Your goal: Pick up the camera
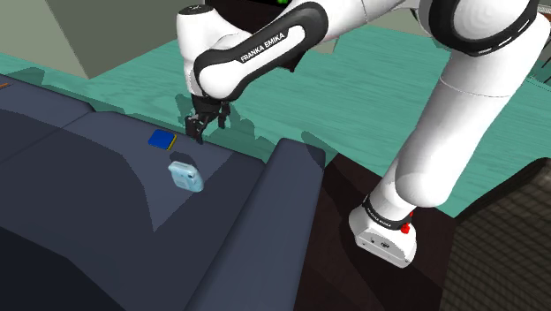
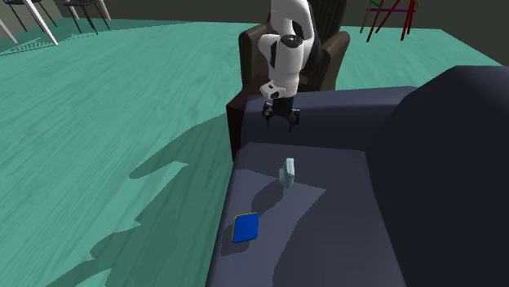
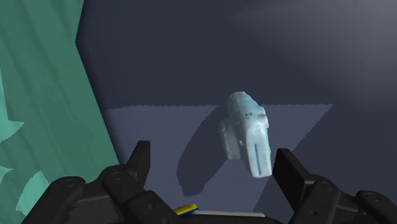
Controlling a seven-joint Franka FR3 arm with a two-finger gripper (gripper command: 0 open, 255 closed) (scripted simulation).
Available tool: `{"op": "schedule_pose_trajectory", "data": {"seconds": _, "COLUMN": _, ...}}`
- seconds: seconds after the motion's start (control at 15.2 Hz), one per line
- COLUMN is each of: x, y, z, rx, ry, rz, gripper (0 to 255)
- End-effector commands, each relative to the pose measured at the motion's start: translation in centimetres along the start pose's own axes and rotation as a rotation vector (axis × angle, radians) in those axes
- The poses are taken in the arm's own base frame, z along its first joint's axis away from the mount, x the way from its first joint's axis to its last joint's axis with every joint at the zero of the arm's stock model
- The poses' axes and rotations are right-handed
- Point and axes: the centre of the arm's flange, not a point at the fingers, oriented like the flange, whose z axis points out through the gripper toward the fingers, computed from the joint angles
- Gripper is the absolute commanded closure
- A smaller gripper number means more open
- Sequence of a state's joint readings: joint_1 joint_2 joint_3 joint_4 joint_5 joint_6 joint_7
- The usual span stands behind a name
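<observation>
Pale-blue camera (image 3: 247, 133) lies on the sofa (image 1: 88, 208) seat, near a blue pad (image 1: 161, 139). Gripper (image 3: 212, 156) hangs above it, fingers (image 3: 140, 160) spread, touching nothing: judged staged wide to straddle the camera on descent.

Pale blue camera (image 1: 186, 176) lies on sofa seat (image 1: 97, 185).

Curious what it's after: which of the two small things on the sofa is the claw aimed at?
The pale blue camera: it sits ahead between the claw's open fingers; the dark blue square does not.
</observation>
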State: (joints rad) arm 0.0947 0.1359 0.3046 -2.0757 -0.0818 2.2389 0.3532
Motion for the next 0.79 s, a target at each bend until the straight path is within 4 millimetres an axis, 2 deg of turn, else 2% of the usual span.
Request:
{"op": "schedule_pose_trajectory", "data": {"seconds": 0.0, "x": 1.4, "y": -1.4, "z": 2.3, "rx": -0.005, "ry": -0.011, "rz": -0.003, "gripper": 0}}
{"op": "schedule_pose_trajectory", "data": {"seconds": 0.59, "x": 6.9, "y": -7.5, "z": 11.6, "rx": -0.029, "ry": -0.059, "rz": -0.021, "gripper": 0}}
{"op": "schedule_pose_trajectory", "data": {"seconds": 0.73, "x": 7.2, "y": -7.9, "z": 12.7, "rx": -0.03, "ry": -0.062, "rz": -0.022, "gripper": 0}}
